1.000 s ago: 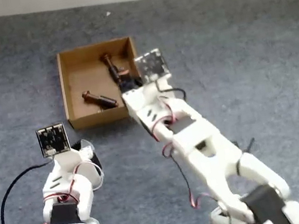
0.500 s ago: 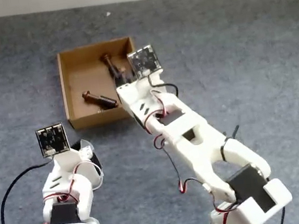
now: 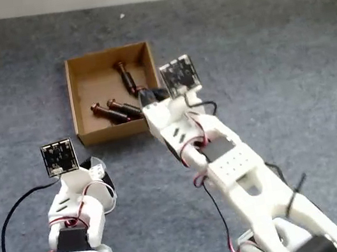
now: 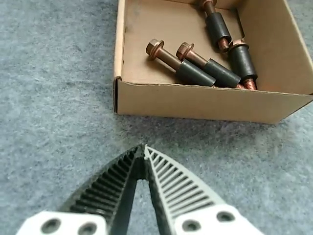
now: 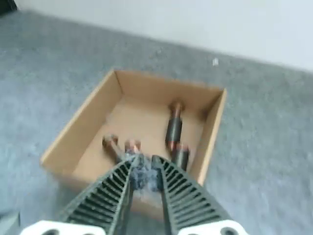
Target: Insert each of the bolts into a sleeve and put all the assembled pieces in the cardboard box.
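Box (image 3: 72,97) sits on grey carpet (image 3: 260,52) ahead of both arms; four bolts (image 4: 161,51) lie inside it, each already pushed through one of the black sleeves (image 4: 193,73). Two pieces lie side by side by the box's near wall, almost touching; a third is toward the far wall (image 4: 215,24); the fourth (image 4: 242,61) is by the wall on the right arm's side.

Right gripper (image 5: 143,169) hangs over the box's near corner on its own side. Its jaws are parted a little and nothing is clearly pinched, though the gap is blurred. That reads as a retreat: up and back from the box, with the pieces already lying inside.

Left gripper (image 4: 144,149) is above the carpet just short of the box's near wall (image 4: 195,105), apart from it. Its jaws are pressed together at the tips and hold nothing. It looks parked there to keep out of the other arm's way.

With four assembled pieces in the box, the task looks about finished.
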`<state>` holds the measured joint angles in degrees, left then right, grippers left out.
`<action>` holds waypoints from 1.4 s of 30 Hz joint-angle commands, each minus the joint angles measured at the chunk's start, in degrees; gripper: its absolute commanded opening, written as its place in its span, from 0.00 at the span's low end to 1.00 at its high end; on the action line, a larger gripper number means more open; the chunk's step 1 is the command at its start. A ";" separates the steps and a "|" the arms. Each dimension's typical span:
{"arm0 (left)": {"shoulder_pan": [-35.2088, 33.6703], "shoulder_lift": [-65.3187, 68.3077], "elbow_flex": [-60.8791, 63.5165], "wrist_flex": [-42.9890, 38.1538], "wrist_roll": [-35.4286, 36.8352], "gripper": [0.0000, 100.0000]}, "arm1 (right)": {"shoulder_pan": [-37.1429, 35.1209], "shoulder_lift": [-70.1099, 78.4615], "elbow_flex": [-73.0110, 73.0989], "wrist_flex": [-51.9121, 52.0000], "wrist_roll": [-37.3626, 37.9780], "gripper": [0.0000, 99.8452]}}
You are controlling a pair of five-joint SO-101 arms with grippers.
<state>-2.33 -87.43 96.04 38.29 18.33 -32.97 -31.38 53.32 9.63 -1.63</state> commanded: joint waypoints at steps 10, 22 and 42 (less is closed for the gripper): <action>-0.48 -0.13 1.63 0.09 -0.44 0.01 | -0.13 -33.54 26.15 4.09 3.60 0.01; -0.48 -0.13 1.63 0.09 -0.44 0.01 | 8.40 -62.29 46.11 8.48 3.34 0.01; -0.48 -0.13 1.63 0.09 -0.44 0.01 | 22.11 -73.63 50.95 45.41 3.60 0.01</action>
<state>-2.51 -87.43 96.04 38.29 18.33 -12.66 -103.56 95.96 50.86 1.27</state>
